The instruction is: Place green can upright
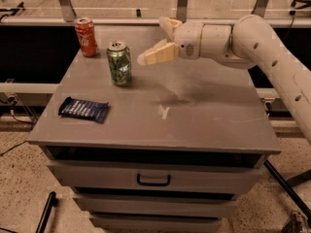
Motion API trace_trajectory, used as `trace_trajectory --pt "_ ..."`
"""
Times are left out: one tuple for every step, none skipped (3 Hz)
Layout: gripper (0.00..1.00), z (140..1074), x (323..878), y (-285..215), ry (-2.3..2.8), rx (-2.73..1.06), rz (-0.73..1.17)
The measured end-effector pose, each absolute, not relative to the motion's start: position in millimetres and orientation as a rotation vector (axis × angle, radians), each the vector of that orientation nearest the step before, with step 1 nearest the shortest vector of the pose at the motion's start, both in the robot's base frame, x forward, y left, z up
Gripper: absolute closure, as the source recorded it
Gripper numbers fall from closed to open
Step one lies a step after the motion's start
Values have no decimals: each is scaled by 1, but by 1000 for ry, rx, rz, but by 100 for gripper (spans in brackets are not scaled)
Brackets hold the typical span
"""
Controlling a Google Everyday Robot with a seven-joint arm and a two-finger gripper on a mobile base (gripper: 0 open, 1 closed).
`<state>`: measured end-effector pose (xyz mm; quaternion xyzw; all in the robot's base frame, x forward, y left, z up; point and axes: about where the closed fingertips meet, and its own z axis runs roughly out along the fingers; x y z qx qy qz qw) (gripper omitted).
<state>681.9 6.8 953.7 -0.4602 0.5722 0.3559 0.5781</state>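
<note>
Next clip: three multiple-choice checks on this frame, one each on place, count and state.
1. The green can stands where, against the red can? A) nearer the table's front edge B) behind it C) on top of it
2. Cans on the table: A) one B) two C) three
3. The hand is: A) shut on the green can B) open, beside the green can, not touching C) shut on the red can
Key: A, it sits closer to the front edge; B, one green, one red; B, fingers spread, gap to the can.
</note>
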Motion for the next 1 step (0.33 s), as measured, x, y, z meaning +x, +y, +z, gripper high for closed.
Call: trace_trajectory --pt "0 954 682 7 1338 -1077 833"
